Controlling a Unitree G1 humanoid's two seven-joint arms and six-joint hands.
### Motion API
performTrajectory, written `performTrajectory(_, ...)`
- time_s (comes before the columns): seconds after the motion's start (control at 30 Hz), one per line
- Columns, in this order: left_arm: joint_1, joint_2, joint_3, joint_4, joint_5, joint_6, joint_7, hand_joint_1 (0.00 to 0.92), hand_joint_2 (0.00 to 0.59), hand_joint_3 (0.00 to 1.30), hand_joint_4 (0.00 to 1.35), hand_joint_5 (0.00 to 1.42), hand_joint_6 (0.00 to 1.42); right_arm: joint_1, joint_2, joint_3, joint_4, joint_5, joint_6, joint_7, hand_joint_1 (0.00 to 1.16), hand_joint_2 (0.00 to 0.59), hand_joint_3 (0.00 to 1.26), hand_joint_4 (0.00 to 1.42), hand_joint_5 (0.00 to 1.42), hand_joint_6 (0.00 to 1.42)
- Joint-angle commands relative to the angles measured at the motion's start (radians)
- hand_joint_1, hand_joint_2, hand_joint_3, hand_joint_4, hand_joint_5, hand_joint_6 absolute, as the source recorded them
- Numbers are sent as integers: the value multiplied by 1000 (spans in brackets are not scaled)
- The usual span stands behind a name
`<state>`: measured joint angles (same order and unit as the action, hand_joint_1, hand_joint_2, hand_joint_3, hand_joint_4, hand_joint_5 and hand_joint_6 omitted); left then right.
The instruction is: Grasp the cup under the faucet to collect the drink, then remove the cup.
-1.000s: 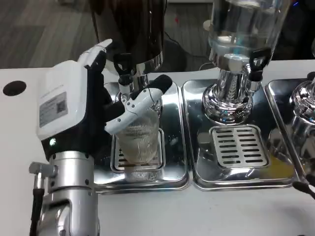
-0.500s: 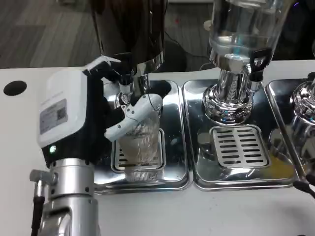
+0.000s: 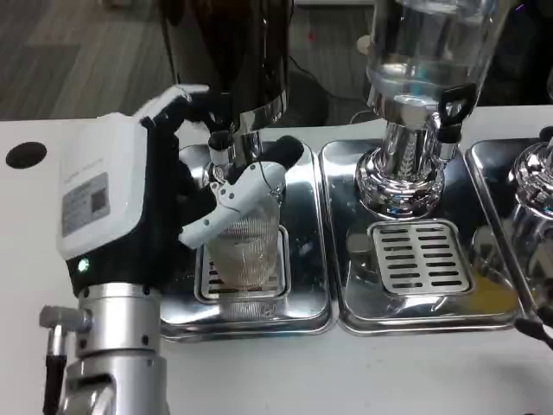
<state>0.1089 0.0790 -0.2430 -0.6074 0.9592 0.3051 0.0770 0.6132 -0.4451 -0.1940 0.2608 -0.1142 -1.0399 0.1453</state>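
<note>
The clear ribbed plastic cup (image 3: 246, 246) stands on the slotted grate of the left shiny steel drip tray (image 3: 302, 303), directly under the small black-handled faucet (image 3: 220, 138) of the dark cylindrical drink dispenser (image 3: 229, 52). The left hand (image 3: 164, 199) reaches in from the cup's left side, with a white finger (image 3: 238, 194) at the faucet above the cup and its dark fingertip just past the spout. Whether the fingers are truly clamped on the faucet's black handle or only resting against it cannot be told from here, since the far side of the grasp is hidden behind the palm.

The main risk, as I judge it, is a loose or one-sided hold: thin ribbed plastic flexes, so a hard squeeze could buckle the wall and slop the drink, while a weak one lets the cup slip when lifted. The hand's upper fingers sit close to the faucet, so pulling the cup out carelessly could knock the tap or catch the rim beneath it. Dragging rather than lifting could snag the base on the grate and tip the cup onto the white counter (image 3: 363, 372).
</note>
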Motion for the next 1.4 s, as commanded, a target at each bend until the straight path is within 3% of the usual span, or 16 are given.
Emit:
performTrajectory(0.03, -4, 3, 23, -26, -3, -11, -11, 45, 58, 319, 263, 943, 1005, 11, -2, -1, -19, 1, -19, 6, 486, 324, 130, 0, 2, 0)
performTrajectory(0.37, -114, -7, 64, 49, -13, 48, -78, 46, 61, 291, 223, 943, 1013, 14, -7, 1, -10, 14, -29, 13, 486, 324, 130, 0, 2, 0)
performTrajectory(0.73, -160, -25, 16, 150, 0, 74, -83, 44, 58, 301, 243, 932, 1014, 5, -16, -5, 27, 32, -43, 20, 486, 324, 130, 0, 2, 0)
performTrajectory(1.4, -138, -3, -4, 117, -5, 96, -113, 43, 58, 421, 372, 984, 1033, 3, 4, 3, 12, 16, -33, 18, 485, 324, 120, 0, 2, 0)
